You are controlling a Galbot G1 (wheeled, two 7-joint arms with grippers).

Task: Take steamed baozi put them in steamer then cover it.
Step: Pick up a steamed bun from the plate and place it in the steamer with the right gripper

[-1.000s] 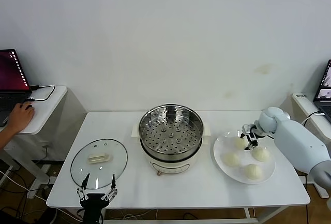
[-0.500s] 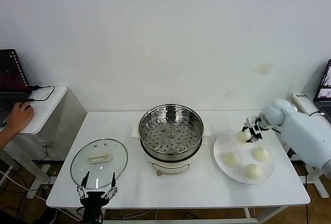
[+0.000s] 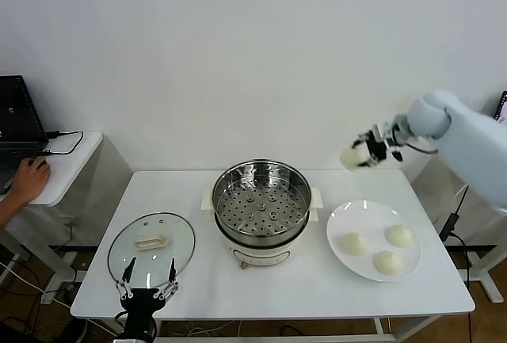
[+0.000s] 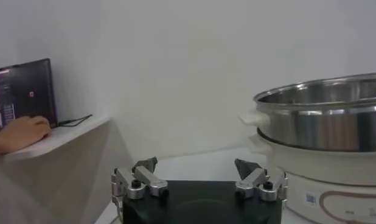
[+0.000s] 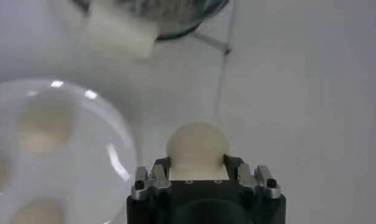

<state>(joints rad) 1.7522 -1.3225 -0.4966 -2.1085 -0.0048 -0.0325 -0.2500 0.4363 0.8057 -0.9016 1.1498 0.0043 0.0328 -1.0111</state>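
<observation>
First baozi carried high toward the steamer

The right pincer (image 3: 366, 151) grasps one baozi (image 3: 353, 157) in the air, right of the steamer (image 3: 262, 208) and above the counter (image 3: 317, 280), probably raised to pass over the steel rim. Three baozi remain on the plate (image 3: 339, 220). The left pincer (image 3: 146, 280) waits released near the glass cover (image 3: 151, 242), ready for the lid.

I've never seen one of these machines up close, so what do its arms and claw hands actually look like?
The right arm is smooth, rounded and pale grey-white, with a thin dark cable at its wrist. The right gripper and left gripper match: a black boxy body with two slim silvery metal fingers joined by small screws and hinges.
</observation>
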